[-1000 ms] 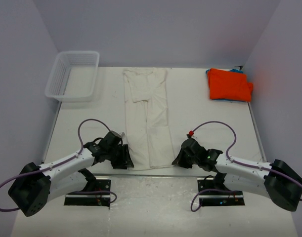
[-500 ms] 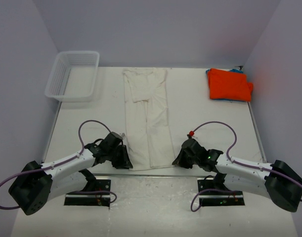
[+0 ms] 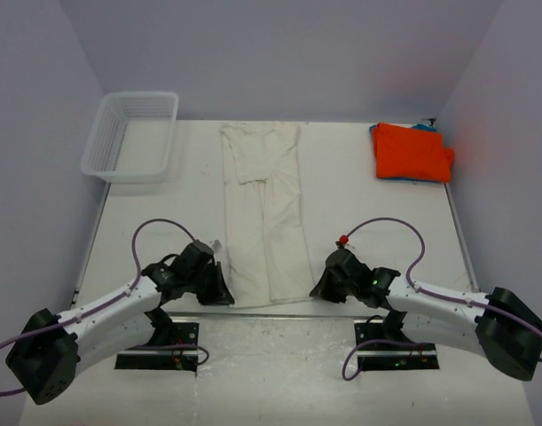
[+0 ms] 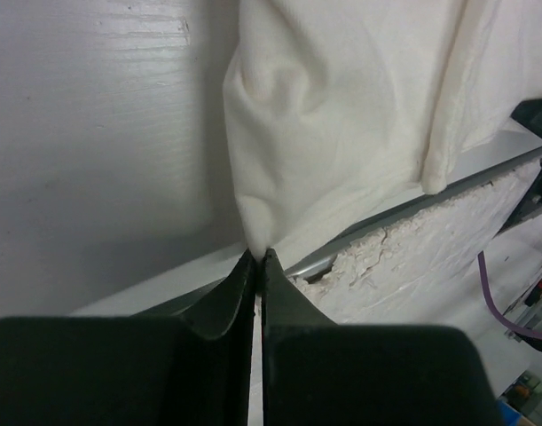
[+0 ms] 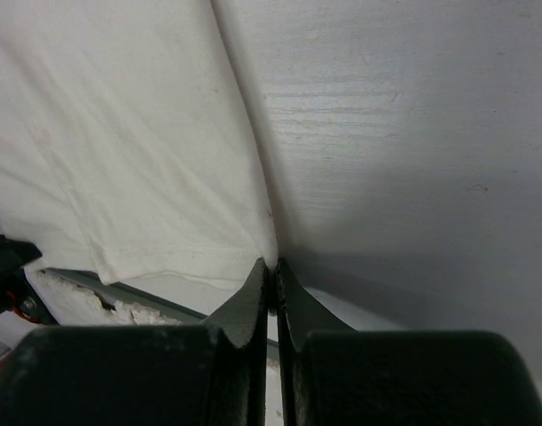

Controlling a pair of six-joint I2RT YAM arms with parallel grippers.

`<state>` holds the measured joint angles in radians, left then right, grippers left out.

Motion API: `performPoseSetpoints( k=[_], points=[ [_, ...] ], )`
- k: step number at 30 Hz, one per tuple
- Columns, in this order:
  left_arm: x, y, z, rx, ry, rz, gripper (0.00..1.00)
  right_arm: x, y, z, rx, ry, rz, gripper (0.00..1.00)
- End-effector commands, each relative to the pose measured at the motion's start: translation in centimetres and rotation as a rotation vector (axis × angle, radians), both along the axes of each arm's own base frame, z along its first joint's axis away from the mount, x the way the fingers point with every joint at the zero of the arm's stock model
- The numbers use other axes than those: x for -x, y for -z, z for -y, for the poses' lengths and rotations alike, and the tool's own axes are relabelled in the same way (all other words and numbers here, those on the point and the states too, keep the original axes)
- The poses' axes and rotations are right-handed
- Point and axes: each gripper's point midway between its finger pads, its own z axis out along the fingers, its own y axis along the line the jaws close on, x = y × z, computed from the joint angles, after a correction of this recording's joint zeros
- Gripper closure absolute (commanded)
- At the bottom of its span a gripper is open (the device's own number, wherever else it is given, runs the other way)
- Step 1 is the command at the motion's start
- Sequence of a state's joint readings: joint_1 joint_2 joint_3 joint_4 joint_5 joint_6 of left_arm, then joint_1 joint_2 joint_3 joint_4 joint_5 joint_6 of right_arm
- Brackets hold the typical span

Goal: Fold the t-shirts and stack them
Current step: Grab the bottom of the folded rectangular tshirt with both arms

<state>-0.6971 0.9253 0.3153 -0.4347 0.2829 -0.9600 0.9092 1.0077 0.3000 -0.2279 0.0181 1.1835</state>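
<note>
left pincer [image 4: 258,257] just snaps shut on near-left hem corner of cream t-shirt [image 3: 266,204]; right pincer [image 5: 271,264] stays clamped on near-right corner. shirt lies as long strip on worktop [image 3: 164,222], orange t-shirt [image 3: 411,153] folded far right. we reckon both corners secured, fold can start.

Left arm [image 3: 106,308], right arm [image 3: 439,306]: white links, black joints. Left gripper [image 4: 257,256], right gripper [image 5: 271,264]: black, tapered. Purple cable [image 3: 390,219] loops over each; red plug [image 3: 342,239] at right loop's 9 o'clock.
</note>
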Motion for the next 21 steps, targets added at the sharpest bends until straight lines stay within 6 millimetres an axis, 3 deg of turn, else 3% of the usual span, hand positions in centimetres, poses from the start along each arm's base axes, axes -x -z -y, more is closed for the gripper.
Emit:
performPoseSetpoints(
  k=[1,3,4,6,10,21],
  points=[
    [0.2,-2.0,-0.3,-0.002,-0.021,0.012,1.0,0.5,1.2,2.6,0.161,0.015,-0.018,1.0],
    [0.2,-3.2,-0.4,0.013,-0.028,0.027,1.0,1.0,0.9,2.5,0.204,-0.005,-0.011,1.0],
    [0.4,-3.5,-0.4,0.018,-0.03,0.025,1.0,0.0,-0.2,2.2,0.225,0.013,0.03,1.0],
    [0.8,-3.7,-0.4,0.034,-0.028,0.014,1.0,0.6,-0.1,3.1,0.302,0.013,0.005,1.0],
    [1.3,-3.8,-0.7,0.044,-0.036,0.009,1.0,0.6,-0.6,2.3,0.274,0.0,0.008,1.0],
    [1.6,-4.9,-1.3,0.029,-0.04,0.02,1.0,1.2,-0.7,2.9,0.261,0.0,0.009,1.0]
  ],
)
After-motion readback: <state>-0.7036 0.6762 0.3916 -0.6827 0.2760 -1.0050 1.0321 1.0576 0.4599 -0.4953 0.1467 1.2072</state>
